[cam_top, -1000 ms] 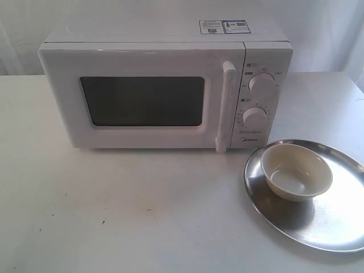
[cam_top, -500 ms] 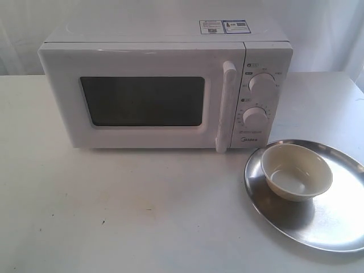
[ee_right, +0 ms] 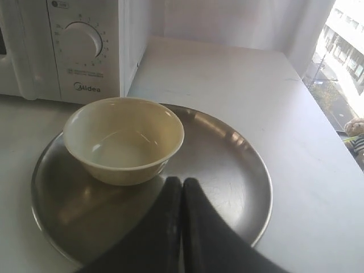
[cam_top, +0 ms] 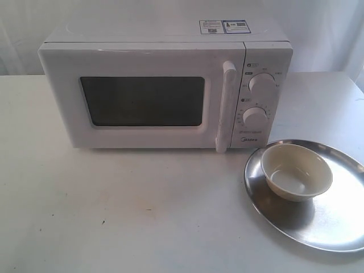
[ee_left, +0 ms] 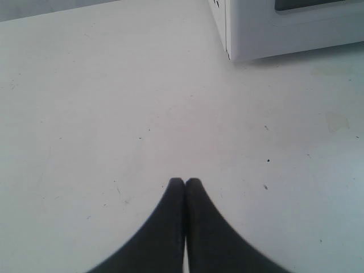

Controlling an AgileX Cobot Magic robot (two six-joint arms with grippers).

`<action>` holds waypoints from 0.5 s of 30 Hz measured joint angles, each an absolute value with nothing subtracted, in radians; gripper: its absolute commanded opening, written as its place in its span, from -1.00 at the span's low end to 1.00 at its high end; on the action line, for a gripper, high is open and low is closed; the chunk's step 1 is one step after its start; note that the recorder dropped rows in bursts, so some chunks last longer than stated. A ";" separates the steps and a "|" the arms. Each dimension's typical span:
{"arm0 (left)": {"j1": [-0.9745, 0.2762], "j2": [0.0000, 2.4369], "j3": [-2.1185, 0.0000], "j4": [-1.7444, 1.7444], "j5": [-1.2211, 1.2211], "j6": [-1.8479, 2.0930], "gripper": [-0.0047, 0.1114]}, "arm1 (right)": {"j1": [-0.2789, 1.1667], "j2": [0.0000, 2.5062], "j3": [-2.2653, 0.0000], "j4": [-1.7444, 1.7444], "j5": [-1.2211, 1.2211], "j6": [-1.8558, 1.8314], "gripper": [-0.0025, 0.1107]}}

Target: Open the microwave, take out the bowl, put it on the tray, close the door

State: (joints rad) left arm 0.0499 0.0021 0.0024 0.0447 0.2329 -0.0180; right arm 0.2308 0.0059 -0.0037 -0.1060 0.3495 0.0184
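The white microwave (cam_top: 165, 85) stands at the back of the table, its door (cam_top: 142, 102) shut, with the vertical bar handle (cam_top: 225, 107) beside the dials. The cream bowl (cam_top: 296, 171) rests upright on the silver tray (cam_top: 335, 227) at the front right; the right wrist view also shows the bowl (ee_right: 123, 139) on the tray (ee_right: 233, 170). My right gripper (ee_right: 182, 183) is shut and empty, hovering short of the tray, on its near side. My left gripper (ee_left: 185, 183) is shut and empty over bare table, apart from the microwave corner (ee_left: 239, 34). Neither gripper appears in the exterior view.
The white table (cam_top: 125, 210) stretches in front of the microwave. A table edge and a window (ee_right: 341, 57) lie on the far side of the tray in the right wrist view. A white curtain (cam_top: 330, 28) hangs behind.
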 measured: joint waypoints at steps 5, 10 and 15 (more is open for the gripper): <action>0.050 0.002 0.002 0.045 0.233 -0.018 -0.92 | 0.231 0.006 -0.004 -0.106 0.353 0.018 -0.96; 0.050 0.002 0.002 0.045 0.233 -0.018 -0.92 | 0.231 0.006 -0.004 -0.106 0.357 0.018 -0.96; 0.050 0.002 0.002 0.045 0.233 -0.018 -0.92 | 0.231 0.006 -0.004 -0.106 0.357 0.018 -0.96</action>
State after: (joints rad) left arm 0.0499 0.0021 0.0024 0.0447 0.2329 -0.0180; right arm 0.2308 0.0059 -0.0037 -0.1060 0.3569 0.0184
